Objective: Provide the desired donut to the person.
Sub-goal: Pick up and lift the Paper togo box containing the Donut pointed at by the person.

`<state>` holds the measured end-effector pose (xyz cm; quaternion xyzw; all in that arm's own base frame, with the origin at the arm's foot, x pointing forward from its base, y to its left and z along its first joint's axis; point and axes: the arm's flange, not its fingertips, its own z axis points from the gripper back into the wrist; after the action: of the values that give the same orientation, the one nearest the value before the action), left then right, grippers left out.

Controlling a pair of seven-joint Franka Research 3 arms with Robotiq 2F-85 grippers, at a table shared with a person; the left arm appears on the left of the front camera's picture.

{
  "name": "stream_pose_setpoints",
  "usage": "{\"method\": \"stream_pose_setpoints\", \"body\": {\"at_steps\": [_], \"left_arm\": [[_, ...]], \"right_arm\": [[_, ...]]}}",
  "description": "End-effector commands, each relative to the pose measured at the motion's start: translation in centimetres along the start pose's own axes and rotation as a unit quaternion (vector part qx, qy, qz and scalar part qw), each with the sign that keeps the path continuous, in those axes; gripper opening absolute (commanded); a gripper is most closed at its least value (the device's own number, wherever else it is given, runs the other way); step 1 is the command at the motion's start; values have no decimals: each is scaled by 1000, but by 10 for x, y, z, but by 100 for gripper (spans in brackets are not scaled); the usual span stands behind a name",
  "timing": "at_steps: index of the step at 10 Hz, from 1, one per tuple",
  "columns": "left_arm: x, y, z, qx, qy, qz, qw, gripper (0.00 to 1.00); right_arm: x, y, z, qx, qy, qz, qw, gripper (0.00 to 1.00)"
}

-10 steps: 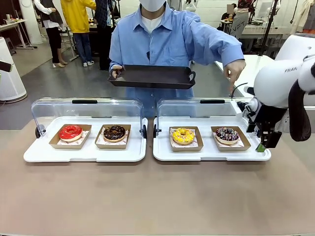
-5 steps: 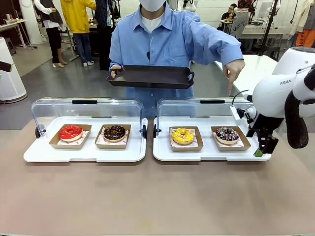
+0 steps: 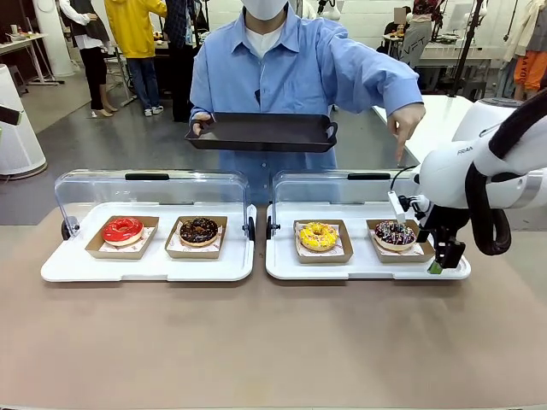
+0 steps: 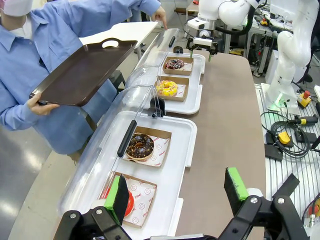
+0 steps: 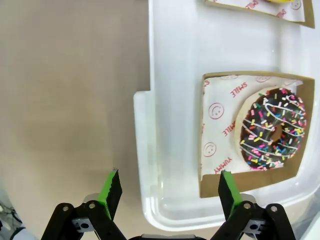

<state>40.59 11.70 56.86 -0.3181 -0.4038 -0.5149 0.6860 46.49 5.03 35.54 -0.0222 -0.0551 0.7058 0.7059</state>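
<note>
Now right tray (image 3: 359,269) holds yellow donut (image 3: 318,235) and sprinkled donut (image 3: 395,232), both boxed

Red print on the paper liner (image 5: 222,130) under the sprinkled donut (image 5: 272,129), right of centre in the right wrist view, reads "SMILE" and "YUMMY". "SMILE" also shows on a second liner (image 5: 280,11) at the top right. At the right of the front view, the right arm (image 3: 466,166) bears "FRAN", with the rest hidden.

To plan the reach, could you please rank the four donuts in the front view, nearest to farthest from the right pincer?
1. Sprinkled donut, beside right pincer.
2. Yellow donut, centre-right.
3. Chocolate donut, centre-left.
4. Red donut, far left.
</note>
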Motion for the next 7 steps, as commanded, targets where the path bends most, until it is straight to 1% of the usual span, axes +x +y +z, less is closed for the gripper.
{"method": "stream_pose_setpoints", "body": {"at_steps": [1,2,6,7], "left_arm": [[1,0,1,1,0,-1,1000,100],[1,0,1,1,0,-1,1000,100],[1,0,1,1,0,-1,1000,100],[1,0,1,1,0,-1,1000,100]], "right_arm": [[5,-6,2,-9,1,-18,1000,100],[0,0,0,0,0,0,1000,100],[3,-4,0,-1,0,-2,1000,100],[0,-5,-2,4,-6,17,1000,100]]}}
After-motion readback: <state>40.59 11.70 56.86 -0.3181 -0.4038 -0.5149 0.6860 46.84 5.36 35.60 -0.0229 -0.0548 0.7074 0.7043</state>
